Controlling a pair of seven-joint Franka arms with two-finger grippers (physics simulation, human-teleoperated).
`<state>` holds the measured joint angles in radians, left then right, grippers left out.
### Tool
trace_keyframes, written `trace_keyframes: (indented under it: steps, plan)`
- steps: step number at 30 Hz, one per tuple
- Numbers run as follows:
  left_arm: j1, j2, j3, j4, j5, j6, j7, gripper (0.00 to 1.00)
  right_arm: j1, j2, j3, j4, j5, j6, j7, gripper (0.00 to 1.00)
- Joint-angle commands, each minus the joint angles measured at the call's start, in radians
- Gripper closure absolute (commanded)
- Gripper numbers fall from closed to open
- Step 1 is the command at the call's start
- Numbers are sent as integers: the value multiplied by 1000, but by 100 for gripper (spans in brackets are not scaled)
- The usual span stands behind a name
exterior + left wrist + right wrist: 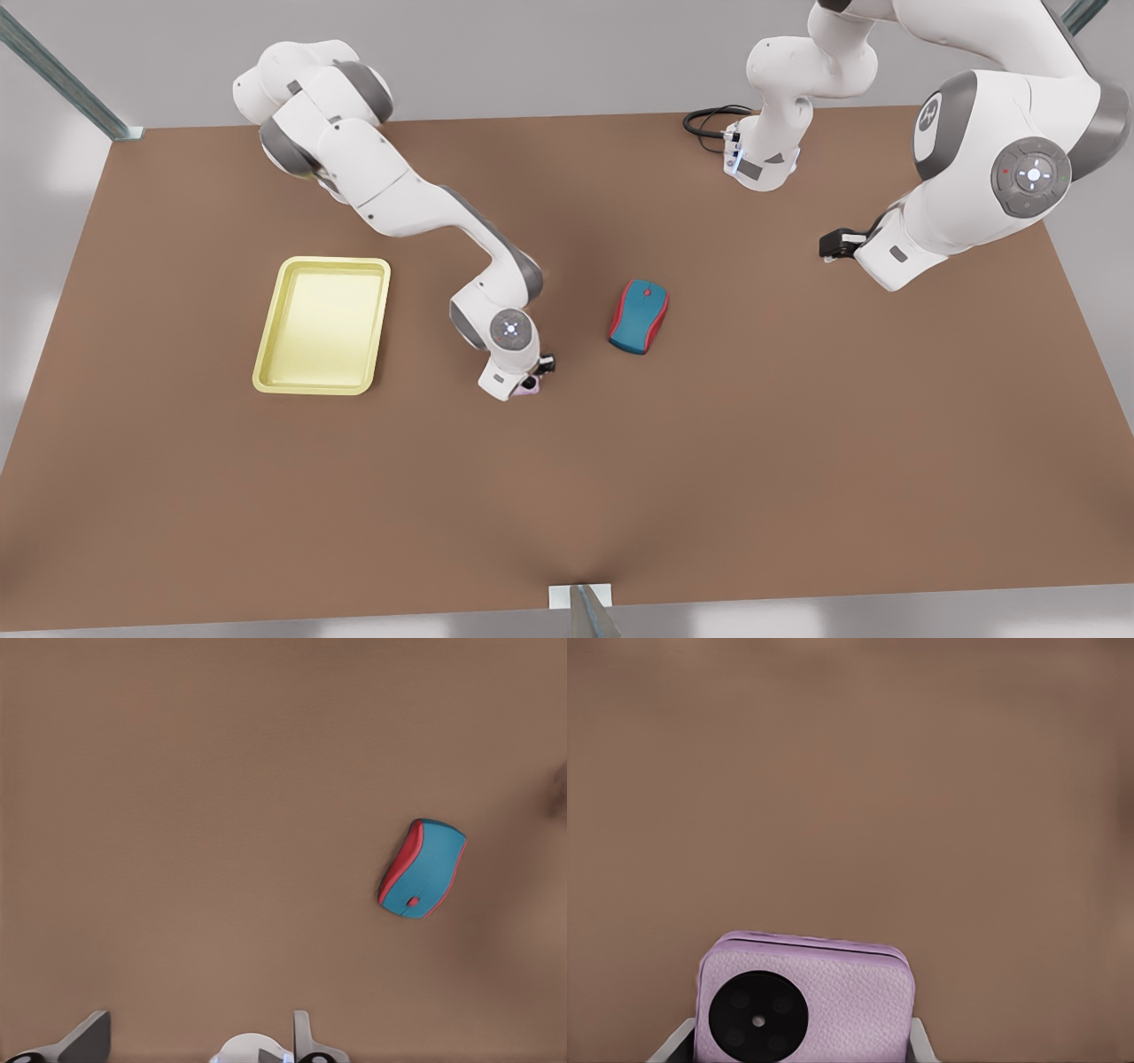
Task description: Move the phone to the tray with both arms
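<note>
The pale pink phone (806, 1001) with its black round camera circle sits between the fingers of my right gripper (796, 1047), which is shut on it. In the front view this gripper (533, 376) points down over the table's middle, and a bit of the phone (530, 385) peeks out below it. The pale yellow tray (321, 262) lies on the table toward the front view's left of that gripper, apart from it. My left gripper (831, 245) hangs at the front view's right, away from the phone. Its fingers (89, 1038) stand open with nothing between them.
A teal-and-red computer mouse (639, 316) (423, 868) lies on the brown table just to the front view's right of the phone. A black cable (709, 120) loops at the far edge by an arm's base. A metal post (582, 611) stands at the near edge.
</note>
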<state>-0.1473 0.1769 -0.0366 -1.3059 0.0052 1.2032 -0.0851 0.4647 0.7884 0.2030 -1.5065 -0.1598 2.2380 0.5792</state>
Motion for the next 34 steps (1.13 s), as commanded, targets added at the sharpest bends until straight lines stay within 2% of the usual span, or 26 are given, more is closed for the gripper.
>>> trace_keyframes:
  steps: [1,4,8,11,13,15,16,17,20,22,24,25,26,27,28,32,34]
  plan:
    - [0,-1,0,0,1,-1,2,0,-51,-46,3,3,2,-116,-13,18]
    - [0,3,0,0,1,-7,1,0,-178,-208,4,-116,9,-207,-131,18]
    - [0,3,0,0,1,-10,1,0,-360,-463,6,-438,11,-181,-291,19]
    - [0,-1,0,0,1,-22,-1,0,-433,-638,4,-701,13,-89,-381,20]
    - [0,-2,0,0,1,-34,-1,0,-506,-646,1,-755,13,-51,-452,20]
    - [0,-2,0,0,1,-36,-1,0,-528,-641,0,-828,13,31,-482,17]
    - [0,-2,0,0,1,-42,-1,0,-529,-633,0,-831,14,34,-481,2]
    - [0,-2,0,0,1,-43,-1,0,-529,-626,0,-831,13,26,-483,0]
    - [-2,-2,-5,0,1,-43,-1,0,-545,-626,-2,-819,11,2,-493,0]
    - [-2,-2,-9,0,2,-43,-1,0,-541,-627,-2,-718,9,-67,-483,0]
    - [-2,-1,-9,2,4,-43,-1,0,-528,-600,6,-338,11,-399,-493,0]
    - [-2,-4,-9,2,6,-63,-2,0,-528,-589,7,-157,20,-492,-493,0]
    - [-2,-4,-11,7,1,-80,1,0,-531,-589,4,-25,143,-607,-495,0]
    - [-2,1,-9,10,1,-76,-2,0,-531,-603,3,18,143,-682,-493,0]
    - [-2,3,-6,36,-1,-77,-1,0,-543,-640,-2,8,128,-680,-495,0]
    - [-2,7,-9,36,1,-82,-1,0,-538,-587,-33,19,121,-755,-498,0]
    - [-2,10,-9,36,1,-82,-1,0,-531,-617,-28,17,123,-736,-496,0]
